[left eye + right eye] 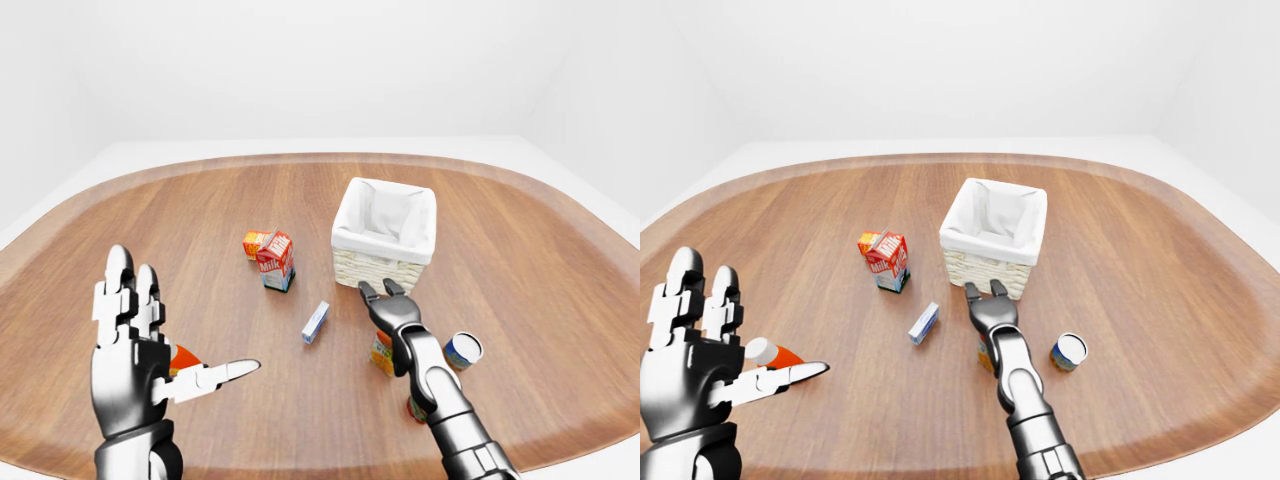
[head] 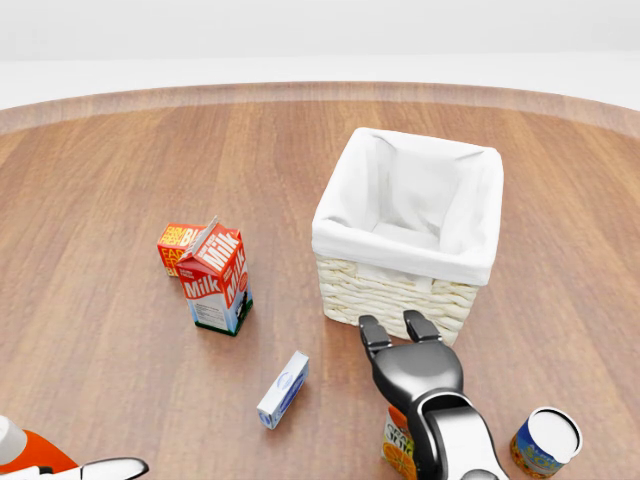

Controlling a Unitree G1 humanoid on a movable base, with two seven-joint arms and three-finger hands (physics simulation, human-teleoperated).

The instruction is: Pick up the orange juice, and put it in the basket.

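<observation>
While the right hand (image 2: 400, 345) hovers open and empty over the orange juice (image 2: 396, 446), which stands near-side of the basket (image 2: 395, 285), I'd pinch the carton's flat side walls mid-height: light, stiff card, probably slick, crushable if squeezed.

You're looking at a broad, rounded wooden bench (image 1: 200, 200), evenly lit; beyond its far edge, pale floor (image 1: 300, 146) meets plain white walls (image 1: 300, 60) all round.
</observation>
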